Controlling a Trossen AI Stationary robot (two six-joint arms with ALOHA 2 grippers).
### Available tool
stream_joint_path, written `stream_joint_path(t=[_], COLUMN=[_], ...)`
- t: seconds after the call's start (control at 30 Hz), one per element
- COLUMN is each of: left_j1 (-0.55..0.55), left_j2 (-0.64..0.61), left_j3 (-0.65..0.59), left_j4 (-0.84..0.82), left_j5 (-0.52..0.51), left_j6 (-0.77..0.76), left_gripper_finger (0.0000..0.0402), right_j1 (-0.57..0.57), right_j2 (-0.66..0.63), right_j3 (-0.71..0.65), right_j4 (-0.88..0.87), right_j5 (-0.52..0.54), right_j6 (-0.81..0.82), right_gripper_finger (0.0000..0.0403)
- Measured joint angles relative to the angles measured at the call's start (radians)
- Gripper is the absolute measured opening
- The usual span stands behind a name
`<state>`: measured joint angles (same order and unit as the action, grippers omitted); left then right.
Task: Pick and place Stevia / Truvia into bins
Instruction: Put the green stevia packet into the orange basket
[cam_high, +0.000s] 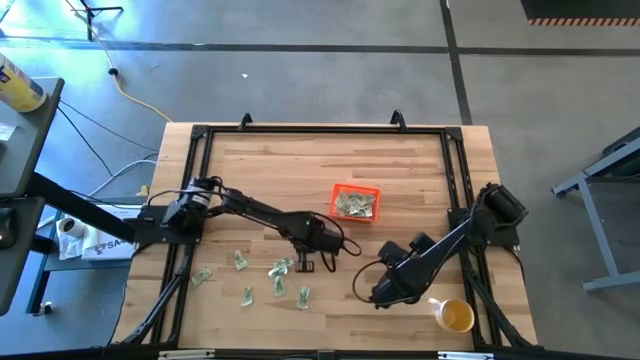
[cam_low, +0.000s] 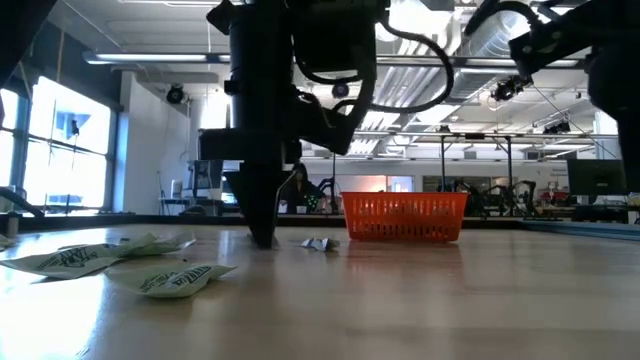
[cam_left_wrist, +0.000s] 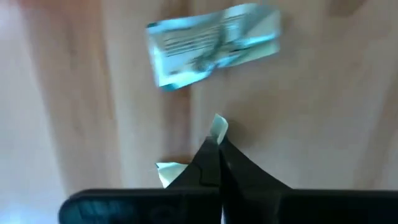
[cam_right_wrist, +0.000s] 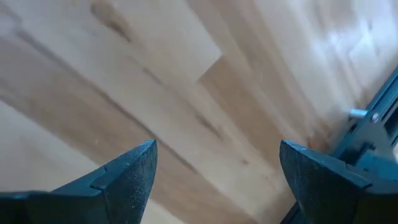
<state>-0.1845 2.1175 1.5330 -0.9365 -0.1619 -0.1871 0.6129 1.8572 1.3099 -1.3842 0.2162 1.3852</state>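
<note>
Near front edge of the wooden table (cam_high: 400, 170), a loose scatter of green-and-white sachets (cam_high: 275, 285) lies flat, w/ a few more out toward the left (cam_high: 203, 275). In the low view, two of them (cam_low: 170, 280) sit closest to the camera.

Just behind that scatter, left gripper (cam_high: 304, 263) is down at the tabletop, fingers pressed together & pinching one sachet (cam_left_wrist: 217, 127); its pale edge pokes out past the fingertips in the left wrist view. Another sachet (cam_left_wrist: 214, 45) lies flat just beyond, not touched.

Right gripper (cam_high: 380, 292) hangs over bare wood near the front right, fingers spread wide, nothing between them. White cup (cam_high: 456, 316) sits just beside it.

Farther back, mid-table, orange basket (cam_high: 356, 203) holds a pile of sachets (cam_high: 354, 205). Low view shows the basket (cam_low: 404, 217) upright, well apart from the left gripper.
</note>
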Motion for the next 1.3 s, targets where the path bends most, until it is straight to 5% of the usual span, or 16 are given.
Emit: stream_joint_path(t=[0.23, 0.4, 0.57, 0.73, 0.97, 1.17, 1.3], left_j1=[0.024, 0.091, 0.165, 0.249, 0.333, 0.332, 0.251], left_j2=[-0.014, -0.055, -0.073, -0.055, -0.011, -0.048, -0.073], left_j3=[0.111, 0.198, 0.249, 0.254, 0.251, 0.251, 0.254], left_j4=[-0.225, -0.125, 0.154, 0.294, 0.305, 0.167, -0.037], left_j5=[-0.149, -0.186, -0.079, 0.136, 0.198, 0.465, 0.381], left_j6=[-0.001, 0.033, 0.203, 0.188, 0.1, 0.024, 0.059], left_gripper_finger=[0.0038, 0.0021, 0.0025, 0.0026, 0.0159, 0.026, 0.0279], right_j1=[-0.013, 0.016, 0.087, 0.163, 0.209, 0.204, 0.181], right_j2=[-0.032, -0.053, -0.053, -0.053, -0.053, -0.053, -0.053], right_j3=[0.0, 0.0, -0.011, -0.011, -0.011, -0.012, -0.042], right_j4=[-0.061, -0.153, -0.177, -0.134, -0.111, -0.111, -0.084], right_j5=[0.103, 0.104, 0.021, -0.069, -0.095, -0.03, 0.015], right_j6=[-0.001, 0.032, 0.121, 0.229, 0.272, 0.227, 0.177], right_gripper_finger=[0.0327, 0.0327, 0.0327, 0.0327, 0.0327, 0.0327, 0.0327])
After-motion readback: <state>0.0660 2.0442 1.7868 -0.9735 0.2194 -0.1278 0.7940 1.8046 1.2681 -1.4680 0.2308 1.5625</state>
